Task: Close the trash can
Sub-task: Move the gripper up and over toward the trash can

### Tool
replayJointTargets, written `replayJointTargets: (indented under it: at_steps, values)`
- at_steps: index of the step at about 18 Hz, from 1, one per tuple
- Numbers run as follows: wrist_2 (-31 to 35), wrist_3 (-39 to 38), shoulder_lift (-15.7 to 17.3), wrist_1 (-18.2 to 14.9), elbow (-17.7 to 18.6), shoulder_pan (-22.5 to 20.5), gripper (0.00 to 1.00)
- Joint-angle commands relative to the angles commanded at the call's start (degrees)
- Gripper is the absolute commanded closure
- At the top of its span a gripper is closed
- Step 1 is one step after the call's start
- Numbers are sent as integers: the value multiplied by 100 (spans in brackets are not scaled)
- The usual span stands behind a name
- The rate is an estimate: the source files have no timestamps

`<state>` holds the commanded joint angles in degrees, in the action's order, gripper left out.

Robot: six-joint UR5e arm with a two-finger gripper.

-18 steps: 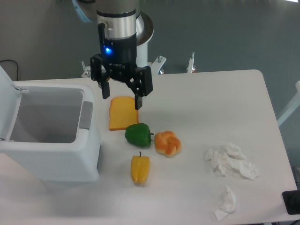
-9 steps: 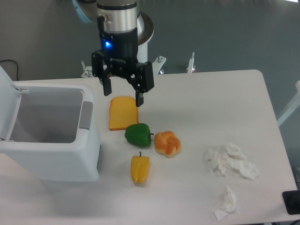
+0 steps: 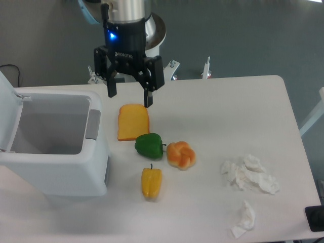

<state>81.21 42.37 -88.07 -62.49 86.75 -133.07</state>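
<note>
The trash can (image 3: pixel 61 174) is a big white bin at the left of the table, standing open. Its lid (image 3: pixel 7 109) is swung up at the far left edge and its grey latch strip (image 3: pixel 93 124) faces right. The inside looks bare. My gripper (image 3: pixel 129 99) hangs open above the table behind a slice of yellow bread, to the right of the can's back corner, holding nothing.
A yellow bread slice (image 3: pixel 133 122), a green pepper (image 3: pixel 149 146), an orange bun (image 3: pixel 181 155) and a yellow pepper (image 3: pixel 151 183) lie right of the can. Crumpled white tissues (image 3: pixel 250 174) and a smaller one (image 3: pixel 244 219) sit at the front right.
The gripper has risen. It stays open. Nothing on the table moved.
</note>
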Motion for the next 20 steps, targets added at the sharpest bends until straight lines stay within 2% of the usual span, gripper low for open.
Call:
replayJointTargets:
  at_steps: [2, 4, 6, 15, 17, 20]
  values:
    - [-96, -254, 70, 61, 0, 0, 0]
    - [-499, -553, 176, 184, 17, 0, 0]
    - [-921, -738, 264, 193, 9, 0, 0]
    - [-2037, -1117, 712, 185, 44, 123, 0]
    - [-2590, -1344, 704, 185, 61, 272, 0]
    - [-2786, -1617, 677, 185, 52, 412, 0]
